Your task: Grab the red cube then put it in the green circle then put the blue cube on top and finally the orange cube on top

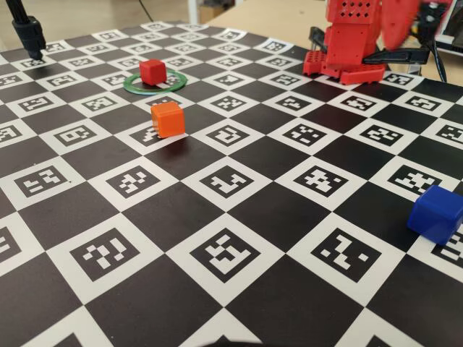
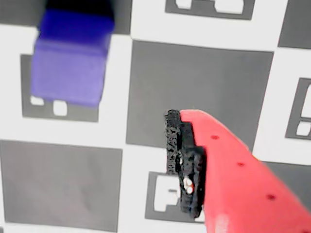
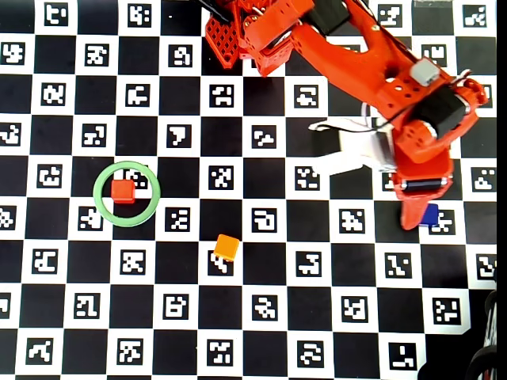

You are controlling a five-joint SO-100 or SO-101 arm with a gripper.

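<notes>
The red cube [image 1: 152, 71] [image 3: 122, 190] sits inside the green circle [image 1: 173, 82] [image 3: 101, 207], off-centre towards its left rim in the overhead view. Apart from the ring, the orange cube [image 1: 168, 119] [image 3: 226, 247] rests on the board. The blue cube [image 1: 435, 212] [image 3: 430, 214] [image 2: 70, 58] lies far to the right. My gripper [image 3: 411, 217] [image 2: 95, 194] hovers right beside it and is open and empty. In the wrist view only one red finger with a black pad [image 2: 183, 165] shows, and the blue cube lies ahead and to the left of it. The fixed view shows part of the gripper at the top right.
A black-and-white marker checkerboard [image 1: 231, 181] covers the table. The red arm base [image 1: 346, 50] [image 3: 253, 36] stands at the far edge. A black stand [image 1: 29, 32] is at the far left corner, and dark gear [image 3: 487, 360] sits at the overhead view's bottom right.
</notes>
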